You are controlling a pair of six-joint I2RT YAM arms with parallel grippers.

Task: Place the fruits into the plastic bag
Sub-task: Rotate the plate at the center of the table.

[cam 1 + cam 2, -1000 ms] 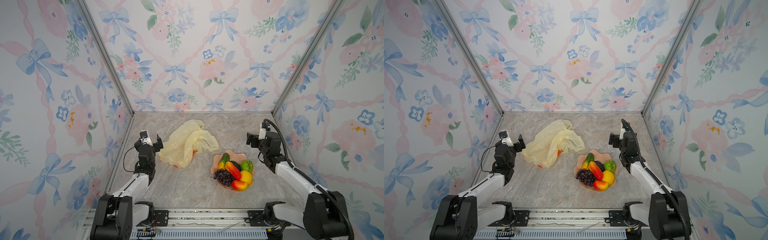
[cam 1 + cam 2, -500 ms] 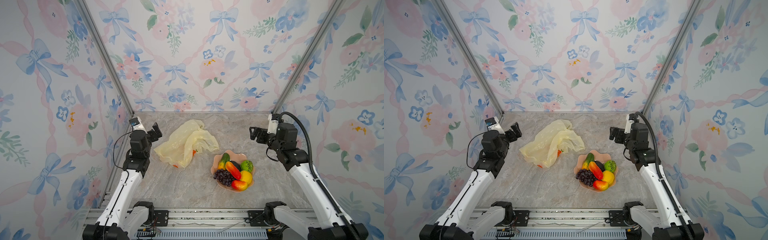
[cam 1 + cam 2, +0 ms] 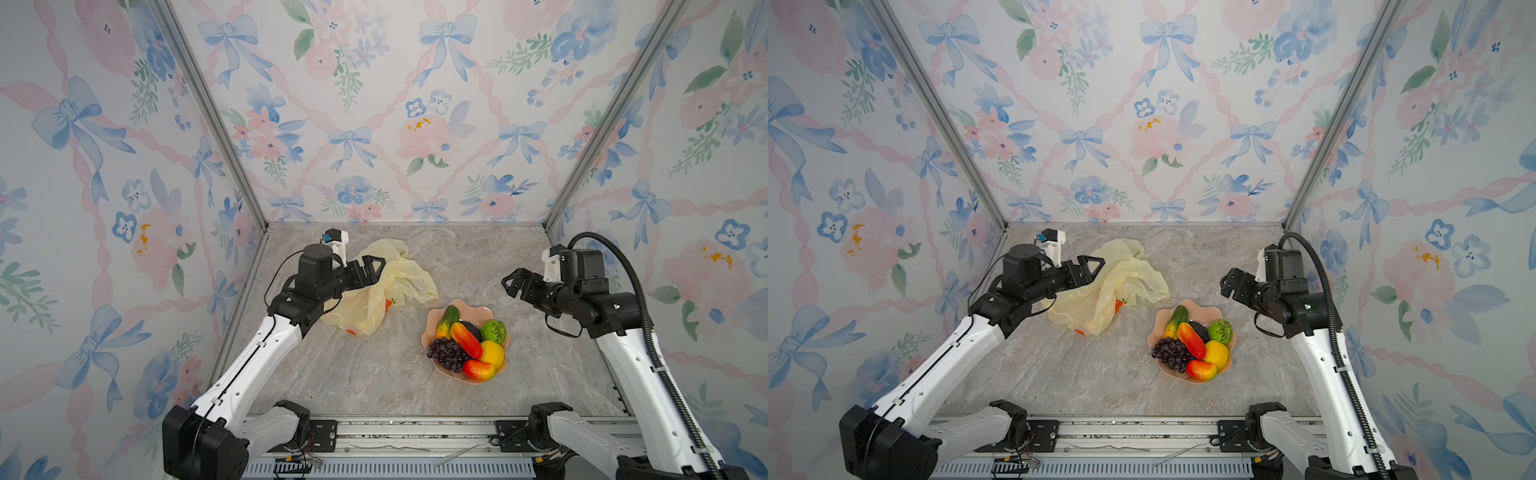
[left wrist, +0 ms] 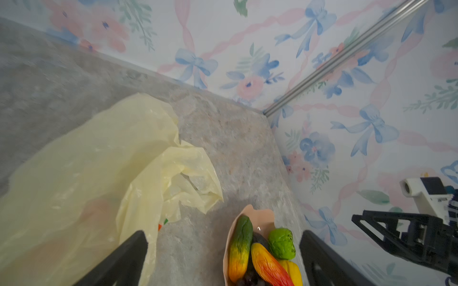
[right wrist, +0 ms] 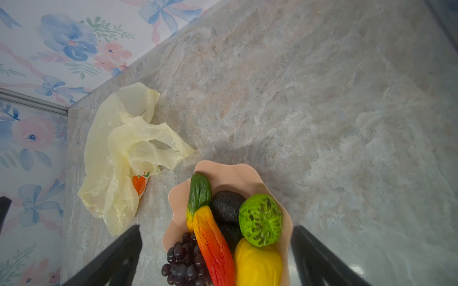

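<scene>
The plastic bag (image 3: 390, 282) lies crumpled and flat on the marble table, left of centre, also seen in the right wrist view (image 5: 119, 148). The fruits sit piled in a pink bowl (image 3: 473, 309): grape bunch (image 3: 446, 353), cucumber shape (image 3: 445, 322), two mangoes (image 3: 466, 339), lemon (image 3: 492, 353), bumpy green ball (image 3: 493, 330) and a black avocado (image 5: 226, 204). My left gripper (image 3: 376, 266) hovers open above the bag's left part, holding nothing. Off to the bowl's far right, my right gripper (image 3: 513, 282) hangs raised and open, empty.
Flowered walls close the table in on three sides, with metal corner posts (image 3: 208, 112). The left arm's wrist (image 3: 299, 307) hides some of the bag's left part. A rail (image 3: 415, 428) runs along the front edge.
Both arms rose. The left gripper moved right, over the bag. The right gripper swung up and back, toward the front edge. Both stayed open.
</scene>
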